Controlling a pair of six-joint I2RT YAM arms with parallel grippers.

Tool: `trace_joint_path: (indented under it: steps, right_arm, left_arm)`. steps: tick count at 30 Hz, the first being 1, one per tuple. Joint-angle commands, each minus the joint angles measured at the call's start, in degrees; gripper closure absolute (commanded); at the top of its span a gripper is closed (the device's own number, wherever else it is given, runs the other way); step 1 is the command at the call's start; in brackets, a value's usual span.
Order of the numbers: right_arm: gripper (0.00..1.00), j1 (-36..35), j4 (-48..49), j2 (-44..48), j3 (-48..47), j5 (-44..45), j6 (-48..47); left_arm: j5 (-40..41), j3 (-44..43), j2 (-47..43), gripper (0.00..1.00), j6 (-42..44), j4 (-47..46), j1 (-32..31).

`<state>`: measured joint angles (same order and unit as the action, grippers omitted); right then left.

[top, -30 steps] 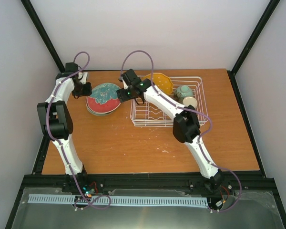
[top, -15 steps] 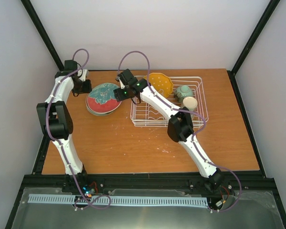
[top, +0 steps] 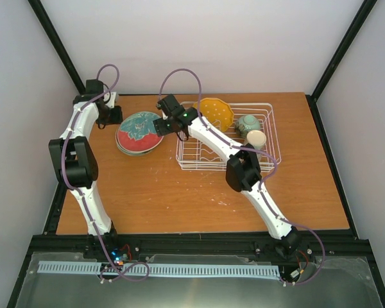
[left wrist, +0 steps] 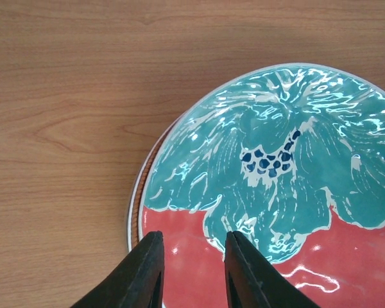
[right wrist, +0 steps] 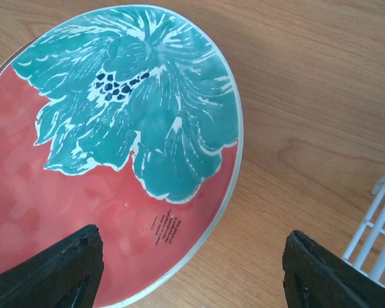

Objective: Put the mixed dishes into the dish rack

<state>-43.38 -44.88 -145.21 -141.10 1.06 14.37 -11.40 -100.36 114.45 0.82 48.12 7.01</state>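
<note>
The red-and-teal plate (top: 140, 132) lies flat on the table, left of the white wire dish rack (top: 202, 159). It rests on a second plate whose rim (left wrist: 135, 215) shows; that plate's pattern is hidden. My left gripper (top: 113, 115) is open at the plate's left edge, its narrow-set fingertips (left wrist: 192, 273) just above the red part (left wrist: 295, 263). My right gripper (top: 161, 122) is wide open (right wrist: 192, 276) over the plate's right rim (right wrist: 226, 192). The orange-yellow scalloped plate (top: 217, 111) stands in the rack. The teal bowl (top: 247, 123) and cream mug (top: 256, 138) are inside the rack too.
The rack's left corner (right wrist: 380, 228) is close to the right of my right gripper. Bare wood table (top: 179, 199) lies in front of the plates and rack. Black frame posts stand at the back corners.
My right gripper has shifted only slightly, staying near the red-and-teal plate's right rim. My left gripper has shifted slightly toward the back.
</note>
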Motion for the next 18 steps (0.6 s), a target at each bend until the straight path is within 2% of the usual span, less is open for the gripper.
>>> trace_joint_path:
  steps: [1, 8, 18]
  right_arm:
    - [0.25, 3.0, -16.8, -9.5, -1.2, 0.5, 4.3]
    - [0.27, 2.0, -19.2, -13.3, -3.8, 0.0, 5.0]
    - [0.26, 5.2, -19.6, -8.0, 10.6, 7.4, 2.5]
  left_arm:
    - [1.2, -4.2, -1.8, 0.72, 0.5, 1.3, -0.2]
    - [4.8, -5.0, -2.5, 0.71, 0.8, 2.3, -0.2]
    - [4.7, -4.0, -3.8, 0.71, 0.9, 1.7, -0.2]
